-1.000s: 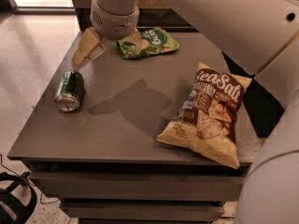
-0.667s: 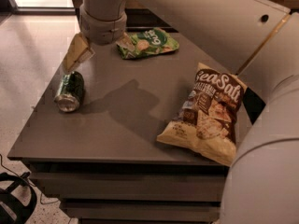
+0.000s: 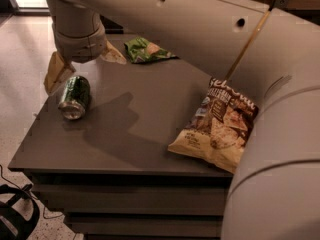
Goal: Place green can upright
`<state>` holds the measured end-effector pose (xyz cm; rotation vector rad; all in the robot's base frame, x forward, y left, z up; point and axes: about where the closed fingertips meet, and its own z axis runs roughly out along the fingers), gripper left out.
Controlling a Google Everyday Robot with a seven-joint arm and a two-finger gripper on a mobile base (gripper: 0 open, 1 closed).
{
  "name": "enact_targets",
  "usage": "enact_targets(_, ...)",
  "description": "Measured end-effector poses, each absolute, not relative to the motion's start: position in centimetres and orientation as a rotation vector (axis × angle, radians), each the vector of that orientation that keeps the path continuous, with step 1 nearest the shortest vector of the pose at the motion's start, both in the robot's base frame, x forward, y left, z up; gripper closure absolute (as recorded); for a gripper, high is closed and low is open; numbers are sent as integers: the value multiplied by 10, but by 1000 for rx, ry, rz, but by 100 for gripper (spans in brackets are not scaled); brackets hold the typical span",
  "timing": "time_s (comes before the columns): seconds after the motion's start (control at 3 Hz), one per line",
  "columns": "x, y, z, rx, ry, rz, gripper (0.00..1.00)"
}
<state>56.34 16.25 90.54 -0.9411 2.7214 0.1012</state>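
Observation:
The green can (image 3: 75, 96) lies on its side near the left edge of the grey table (image 3: 140, 134), its silver end facing the front. My gripper (image 3: 85, 64) hangs just behind and above the can, open, with one tan finger (image 3: 56, 73) to the can's left and the other (image 3: 115, 54) to its right. The fingers do not touch the can. My arm sweeps across the top of the view.
A green chip bag (image 3: 145, 50) lies at the table's back. A yellow and brown chip bag (image 3: 217, 126) lies at the front right. The table's left edge drops to the tiled floor (image 3: 20, 59). A black object (image 3: 15, 214) sits on the floor at the lower left.
My gripper has moved left and closer to the can, and its fingers have stayed open. The can and both bags have not moved.

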Motion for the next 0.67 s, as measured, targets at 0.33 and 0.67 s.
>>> enact_targets(0.33,562,165,904,-934,2725,96,0)
enact_targets(0.67,571,162,904,-862,2772,157,0)
